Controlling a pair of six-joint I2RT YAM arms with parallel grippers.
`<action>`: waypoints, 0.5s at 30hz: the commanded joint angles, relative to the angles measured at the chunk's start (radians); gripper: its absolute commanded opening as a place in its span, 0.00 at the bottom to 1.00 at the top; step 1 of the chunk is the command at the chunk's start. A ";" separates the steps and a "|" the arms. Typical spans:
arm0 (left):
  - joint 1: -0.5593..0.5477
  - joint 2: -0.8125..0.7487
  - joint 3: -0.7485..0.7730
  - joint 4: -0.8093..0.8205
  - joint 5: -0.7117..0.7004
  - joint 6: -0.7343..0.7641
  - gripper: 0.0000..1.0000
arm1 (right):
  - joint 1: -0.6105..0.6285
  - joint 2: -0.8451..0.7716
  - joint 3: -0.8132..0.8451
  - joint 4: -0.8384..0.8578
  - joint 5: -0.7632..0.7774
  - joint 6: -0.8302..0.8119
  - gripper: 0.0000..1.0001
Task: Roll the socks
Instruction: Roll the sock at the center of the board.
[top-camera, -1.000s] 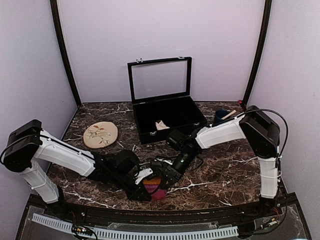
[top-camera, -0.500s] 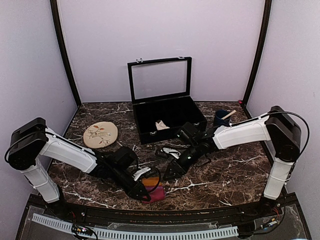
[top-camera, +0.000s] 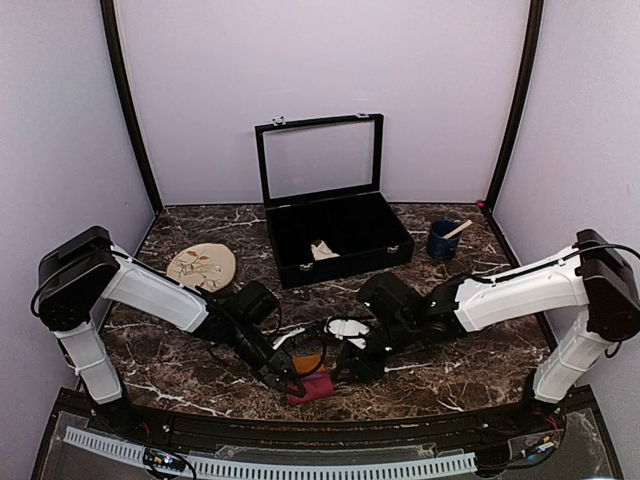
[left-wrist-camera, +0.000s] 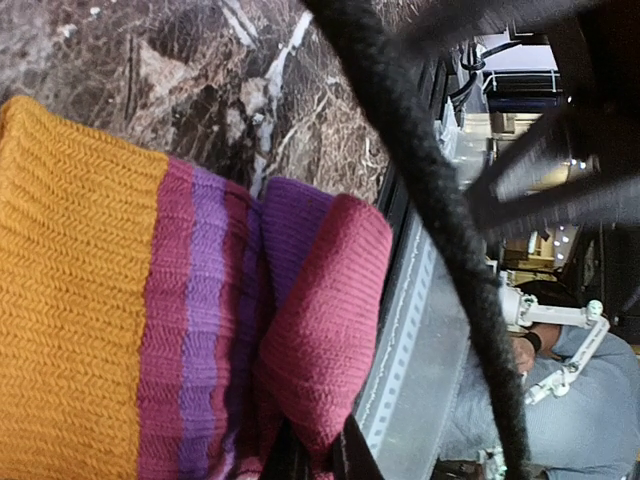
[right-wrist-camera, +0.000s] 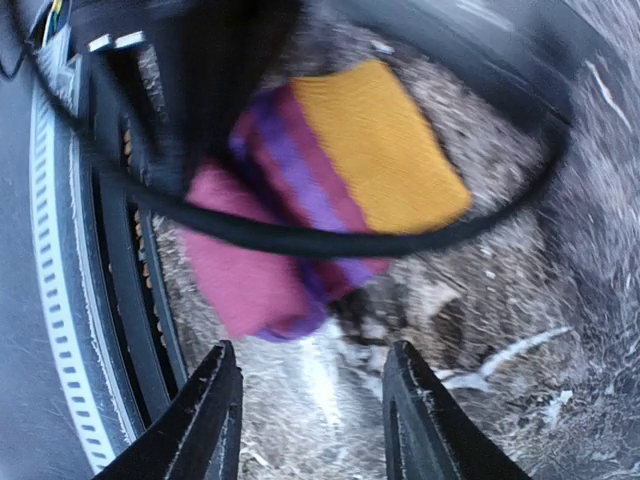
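Spotted the striped sock (top-camera: 308, 386) bunched by the front edge of the tabletop (top-camera: 450, 370). Saw the left gripper (left-wrist-camera: 318, 458) jaws pinched on its magenta fold, right gripper (right-wrist-camera: 310, 360) jaws part open just to the right of it, gripping nothing.

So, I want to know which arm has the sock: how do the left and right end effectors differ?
The left end effector has its fingers close together, apparently pinching the magenta fold of the striped sock; the right end effector has them part open, nothing between. The left touches the sock; the right sits short of it. Both are low near the front edge of the table, aimed at that sock.
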 joint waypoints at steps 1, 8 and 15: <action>0.011 0.042 0.041 -0.072 0.106 0.023 0.00 | 0.088 -0.056 -0.013 0.036 0.154 -0.072 0.46; 0.018 0.083 0.033 -0.060 0.159 0.022 0.00 | 0.172 -0.037 0.036 -0.024 0.246 -0.157 0.54; 0.031 0.107 0.031 -0.040 0.190 0.019 0.00 | 0.216 0.022 0.077 -0.060 0.260 -0.216 0.54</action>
